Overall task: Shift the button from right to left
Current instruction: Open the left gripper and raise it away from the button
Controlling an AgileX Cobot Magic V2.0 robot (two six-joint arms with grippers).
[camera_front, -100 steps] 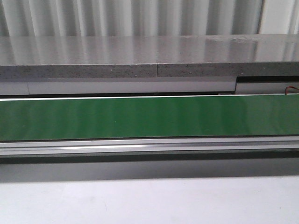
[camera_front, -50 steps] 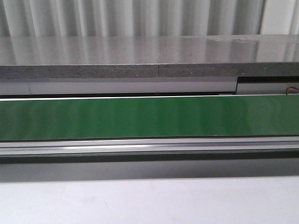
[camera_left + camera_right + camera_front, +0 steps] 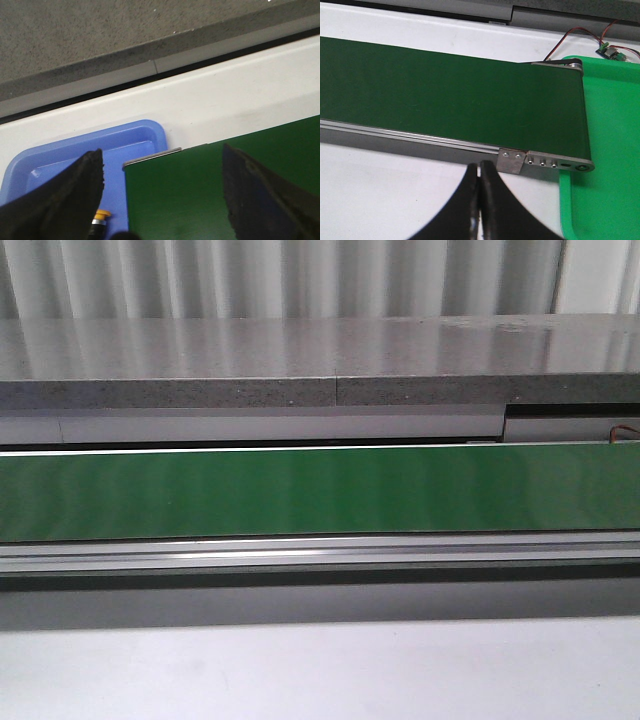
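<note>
The green belt (image 3: 320,492) runs across the front view with nothing on it. In the left wrist view a button (image 3: 100,219) with a yellow-orange cap and black collar lies in a blue tray (image 3: 75,160) beside the belt's end (image 3: 210,190); its body is hidden behind a finger. My left gripper (image 3: 162,195) is open and empty above the belt's end, its fingers (image 3: 60,200) wide apart. My right gripper (image 3: 479,172) is shut and empty over the white table, just short of the belt's near rail (image 3: 420,140). Neither gripper shows in the front view.
A green tray (image 3: 610,150) lies under the belt's right end, with a small circuit board and red wires (image 3: 607,47) at its far side. A grey stone ledge (image 3: 320,360) runs behind the belt. A white table surface (image 3: 320,670) lies in front.
</note>
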